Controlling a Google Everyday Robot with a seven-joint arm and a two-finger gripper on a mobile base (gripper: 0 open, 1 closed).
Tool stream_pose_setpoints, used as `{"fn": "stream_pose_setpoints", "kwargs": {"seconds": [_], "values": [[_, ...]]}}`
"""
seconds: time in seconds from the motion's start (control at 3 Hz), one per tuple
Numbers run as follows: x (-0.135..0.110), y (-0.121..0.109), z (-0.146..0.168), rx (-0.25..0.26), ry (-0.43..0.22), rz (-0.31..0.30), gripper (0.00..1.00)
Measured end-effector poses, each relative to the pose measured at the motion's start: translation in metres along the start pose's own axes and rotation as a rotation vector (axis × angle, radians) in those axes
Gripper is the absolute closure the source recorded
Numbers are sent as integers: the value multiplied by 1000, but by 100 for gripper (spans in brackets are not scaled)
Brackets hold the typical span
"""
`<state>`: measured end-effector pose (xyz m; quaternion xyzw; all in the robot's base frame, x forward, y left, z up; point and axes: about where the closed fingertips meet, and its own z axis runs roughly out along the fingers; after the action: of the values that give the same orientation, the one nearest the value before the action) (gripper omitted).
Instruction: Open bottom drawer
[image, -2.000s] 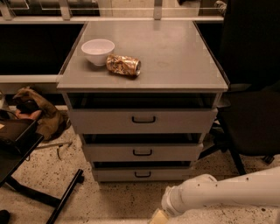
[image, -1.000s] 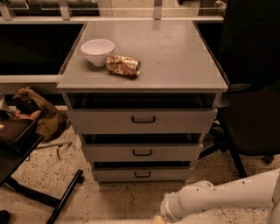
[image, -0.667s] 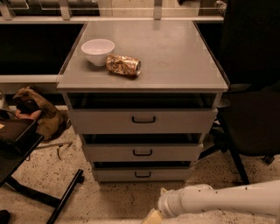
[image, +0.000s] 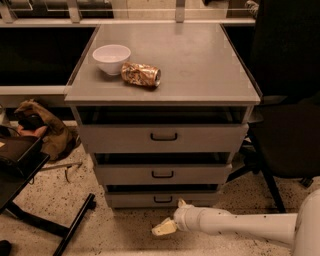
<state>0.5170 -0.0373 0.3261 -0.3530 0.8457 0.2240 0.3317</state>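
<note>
At the foot of the grey cabinet sits the bottom drawer, its narrow front seemingly shut, with a small dark loop handle at the middle. Just below and in front, low over the floor, hangs the gripper on a white arm reaching in from the right; it is near the handle and apart from it, holding nothing, and it is open. Above are the middle drawer and top drawer. On the cabinet's flat top lie a white bowl and a crushed can just beside it. A dark chair stands to the right, a brown cloth on the speckled floor to the left.
</note>
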Motion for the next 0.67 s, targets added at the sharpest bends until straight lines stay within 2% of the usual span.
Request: {"fn": "stream_pose_setpoints", "kwargs": {"seconds": [0.33,0.67], "values": [[0,0,0,0,0,0,0],[-1,-5,33,-18,-14,15,0]]}}
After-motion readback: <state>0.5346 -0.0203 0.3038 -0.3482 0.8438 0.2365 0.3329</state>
